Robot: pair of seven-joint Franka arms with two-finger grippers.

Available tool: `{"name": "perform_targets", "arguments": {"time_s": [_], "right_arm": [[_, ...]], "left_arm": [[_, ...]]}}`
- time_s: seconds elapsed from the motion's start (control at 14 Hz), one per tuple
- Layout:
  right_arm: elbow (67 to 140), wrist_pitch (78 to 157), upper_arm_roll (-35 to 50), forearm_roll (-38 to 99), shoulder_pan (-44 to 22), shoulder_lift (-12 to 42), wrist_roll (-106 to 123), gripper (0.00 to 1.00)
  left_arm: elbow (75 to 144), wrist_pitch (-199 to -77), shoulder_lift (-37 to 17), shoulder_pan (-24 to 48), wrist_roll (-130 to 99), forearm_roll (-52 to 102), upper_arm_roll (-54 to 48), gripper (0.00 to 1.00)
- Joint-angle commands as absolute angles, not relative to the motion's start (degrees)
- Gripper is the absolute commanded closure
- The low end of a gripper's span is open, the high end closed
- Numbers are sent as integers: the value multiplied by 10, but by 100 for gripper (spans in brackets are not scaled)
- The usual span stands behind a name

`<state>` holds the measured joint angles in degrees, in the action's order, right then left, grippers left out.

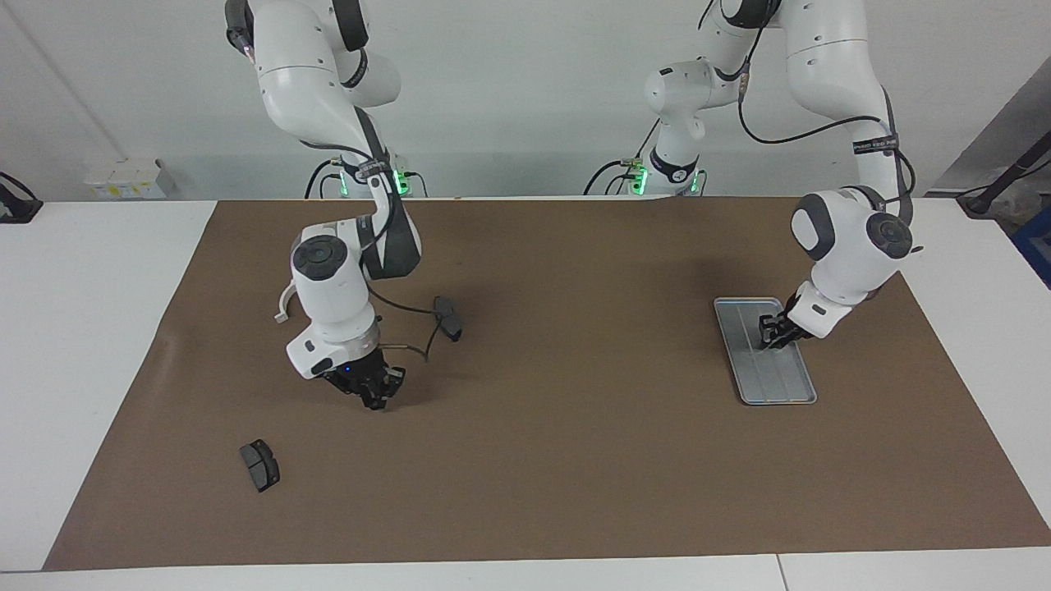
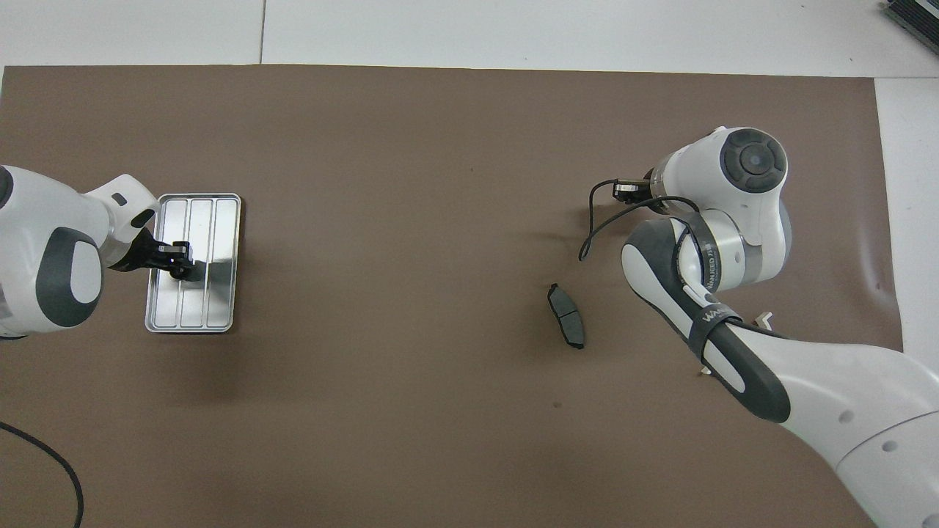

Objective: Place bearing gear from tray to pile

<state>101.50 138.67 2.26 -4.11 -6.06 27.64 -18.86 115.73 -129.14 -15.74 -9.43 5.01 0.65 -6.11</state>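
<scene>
The silver ridged tray point(image 1: 780, 386) lies on the brown mat toward the left arm's end; it also shows in the overhead view point(image 2: 220, 220). My left gripper point(image 1: 773, 333) is down at the tray point(image 2: 176, 260), with a small dark thing at its tip. My right gripper point(image 1: 375, 400) hangs low over the mat among the pile's parts. The white half-ring bracket point(image 1: 284, 301) is mostly hidden by that arm. One dark brake pad point(image 1: 449, 318) point(image 2: 567, 326) lies beside it, and a second point(image 1: 259, 465) lies farther from the robots. No gear shows on the mat.
A black cable point(image 1: 415, 324) loops from the right wrist over the mat point(image 2: 587, 235). The brown mat point(image 1: 575, 460) covers most of the white table point(image 1: 82, 328). The right arm's wrist point(image 2: 741, 161) covers part of the pile from above.
</scene>
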Motion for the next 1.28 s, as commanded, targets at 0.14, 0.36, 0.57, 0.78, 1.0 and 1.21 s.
{"name": "perform_targets", "arguments": {"time_s": [0.14, 0.36, 0.57, 0.78, 1.0, 1.21], "right_arm": [[950, 1399, 32, -43, -34, 332, -162, 100], [947, 1403, 32, -42, -36, 333, -164, 4], [948, 1414, 32, -38, -42, 326, -169, 0], [966, 1393, 31, -38, -42, 287, -169, 0], [1006, 1350, 33, -39, -46, 230, -167, 0], [1068, 1344, 35, -39, -46, 172, -163, 0]], "left_arm": [[1113, -1222, -155, -28, -71, -7, -61, 86], [1114, -1222, -152, 40, -199, -3, -62, 86], [1115, -1230, -150, 111, -319, 22, -65, 86], [1116, -1272, -156, 181, -403, 74, -66, 86], [1114, -1372, -178, 258, -501, 100, -66, 86], [1114, -1450, -193, 299, -540, 149, -66, 85]]}}
